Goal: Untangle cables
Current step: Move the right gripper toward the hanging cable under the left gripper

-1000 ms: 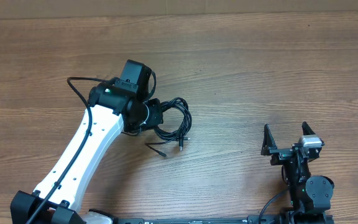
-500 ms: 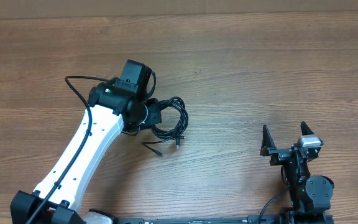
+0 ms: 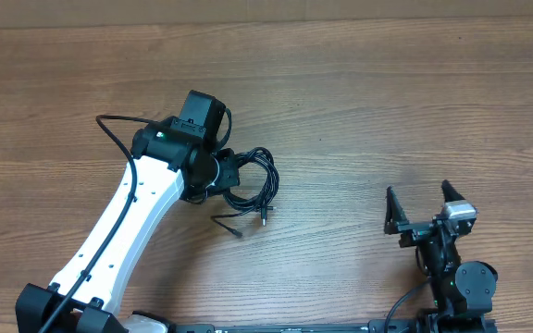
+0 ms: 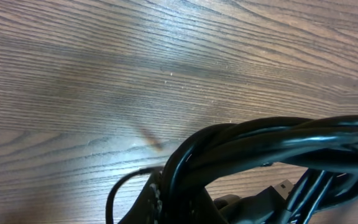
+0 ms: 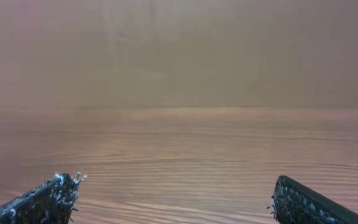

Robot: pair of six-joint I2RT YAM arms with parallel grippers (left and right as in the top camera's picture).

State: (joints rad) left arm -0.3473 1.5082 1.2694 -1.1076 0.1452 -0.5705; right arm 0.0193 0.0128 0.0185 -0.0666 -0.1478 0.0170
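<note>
Brown wood-grain table (image 3: 387,92): open wood right of and beyond the bundle. The thin glossy black cables (image 3: 259,180) form one knotted loop bundle left of centre, with plug ends trailing toward the near edge. left gripper (image 3: 228,174) is pressed together, pinching the cables; the white arm (image 3: 128,222) covers their left side. right gripper (image 3: 417,192) is well apart, with its jaws spread wide.

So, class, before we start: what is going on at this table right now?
The left gripper is shut on the cables, a knotted black bundle held above the wooden table, with two plug ends hanging loose above the wood. The right gripper sits open, well apart from them, holding nothing. The bundle is not yet untangled.
</note>
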